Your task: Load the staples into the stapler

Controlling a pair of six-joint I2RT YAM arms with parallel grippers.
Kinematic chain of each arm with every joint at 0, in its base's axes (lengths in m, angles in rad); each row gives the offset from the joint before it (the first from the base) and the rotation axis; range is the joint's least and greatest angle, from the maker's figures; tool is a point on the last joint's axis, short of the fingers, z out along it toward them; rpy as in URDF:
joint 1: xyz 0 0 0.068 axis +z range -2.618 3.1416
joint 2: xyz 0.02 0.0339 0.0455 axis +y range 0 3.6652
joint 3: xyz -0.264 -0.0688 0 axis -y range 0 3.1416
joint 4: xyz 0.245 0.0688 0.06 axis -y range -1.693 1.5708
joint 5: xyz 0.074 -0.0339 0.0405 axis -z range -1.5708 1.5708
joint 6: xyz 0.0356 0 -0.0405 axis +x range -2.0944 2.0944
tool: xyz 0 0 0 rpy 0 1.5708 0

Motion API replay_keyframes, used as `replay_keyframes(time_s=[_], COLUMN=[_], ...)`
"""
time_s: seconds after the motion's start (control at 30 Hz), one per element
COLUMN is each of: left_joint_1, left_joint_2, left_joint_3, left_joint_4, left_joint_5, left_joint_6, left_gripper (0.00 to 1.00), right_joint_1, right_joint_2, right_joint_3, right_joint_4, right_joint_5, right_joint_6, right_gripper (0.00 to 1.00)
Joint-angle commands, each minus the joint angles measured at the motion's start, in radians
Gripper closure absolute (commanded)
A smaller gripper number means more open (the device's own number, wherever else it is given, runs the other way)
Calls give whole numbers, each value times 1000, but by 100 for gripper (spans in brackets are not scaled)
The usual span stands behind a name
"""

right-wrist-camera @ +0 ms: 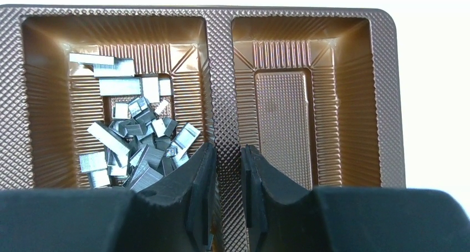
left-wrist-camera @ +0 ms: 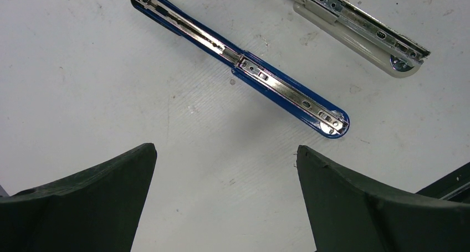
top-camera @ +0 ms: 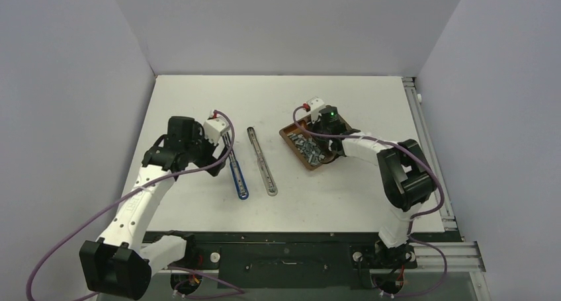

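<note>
Right hand in narrow pinch on tray divider

Loose staples in tray; blue stapler open

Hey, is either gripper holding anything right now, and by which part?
The right gripper appears to pinch the brown tray by its middle divider, beside the staples. The left gripper is open, holding nothing.
</note>
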Motion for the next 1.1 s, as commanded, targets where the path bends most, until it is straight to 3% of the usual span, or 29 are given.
replay_keyframes(time_s=[0.0,0.13,0.43,0.53,0.73,1.07], left_joint_1=[-3,-4,-5,-5,-4,-4], left_joint_2=[-39,-59,-93,-99,-103,-108], left_joint_3=[-4,-4,-25,-30,-28,-19], left_joint_4=[-4,-24,-50,-55,-60,-75], left_joint_5=[35,64,82,81,69,63], left_joint_6=[26,32,41,44,47,47], left_gripper=[4,4,4,4,4,4], right_joint_1=[-16,-11,-3,-12,-9,0], right_joint_2=[-117,-211,-399,-448,-370,-454], right_joint_3=[-96,-199,-386,-383,-317,-326], right_joint_4=[-40,-71,-145,-164,-218,-266], right_joint_5=[165,253,399,395,378,392], right_joint_6=[145,320,417,440,449,515], right_gripper=[88,88,90,90,86,57])
